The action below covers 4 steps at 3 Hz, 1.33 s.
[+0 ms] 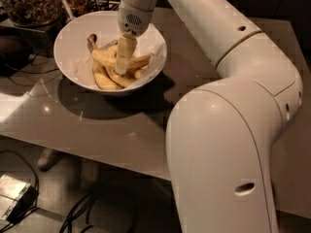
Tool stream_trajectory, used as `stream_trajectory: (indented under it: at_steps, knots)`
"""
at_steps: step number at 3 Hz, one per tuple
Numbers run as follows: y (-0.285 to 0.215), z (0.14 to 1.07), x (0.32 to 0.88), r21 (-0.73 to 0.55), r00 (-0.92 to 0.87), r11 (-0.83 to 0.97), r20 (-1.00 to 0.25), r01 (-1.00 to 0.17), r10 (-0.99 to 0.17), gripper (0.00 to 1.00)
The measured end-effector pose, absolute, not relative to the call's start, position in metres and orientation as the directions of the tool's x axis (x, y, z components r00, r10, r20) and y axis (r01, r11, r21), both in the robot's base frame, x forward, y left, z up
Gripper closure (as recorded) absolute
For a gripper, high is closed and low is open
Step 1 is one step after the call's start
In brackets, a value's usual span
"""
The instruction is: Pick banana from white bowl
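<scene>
The white bowl point(73, 42) stands at the back left of the table and holds several pale-yellow bananas. The longest, nearly straight banana point(108, 58) lies across the middle of the bowl, its tip pointing right. Shorter curved bananas point(106, 80) lie under and in front of it. My gripper point(124, 64) hangs at a slant from the white wrist point(136, 8) into the bowl, and its lower end rests at the long banana's middle. It hides part of that banana.
A glass jar with dark filling point(29, 4) stands behind the bowl at the back left. The grey table point(121, 130) runs to a front edge. My bulky white arm point(228, 144) fills the right side. Cables and a small box point(14, 195) lie on the floor.
</scene>
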<state>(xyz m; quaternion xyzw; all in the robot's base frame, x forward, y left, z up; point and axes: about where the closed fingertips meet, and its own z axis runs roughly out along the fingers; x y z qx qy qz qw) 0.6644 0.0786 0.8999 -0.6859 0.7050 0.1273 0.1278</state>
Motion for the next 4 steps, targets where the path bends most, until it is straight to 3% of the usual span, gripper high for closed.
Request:
stream_trajectory:
  at_steps: [1, 4]
  knots:
    - [0.0694, 0.8852, 0.6642, 0.045, -0.064, 0.051, -0.358, -0.998, -0.932, 0.27]
    - [0.0623, 0.8812, 0.6641, 0.058, -0.084, 0.067, -0.355, -0.996, -0.931, 0.91]
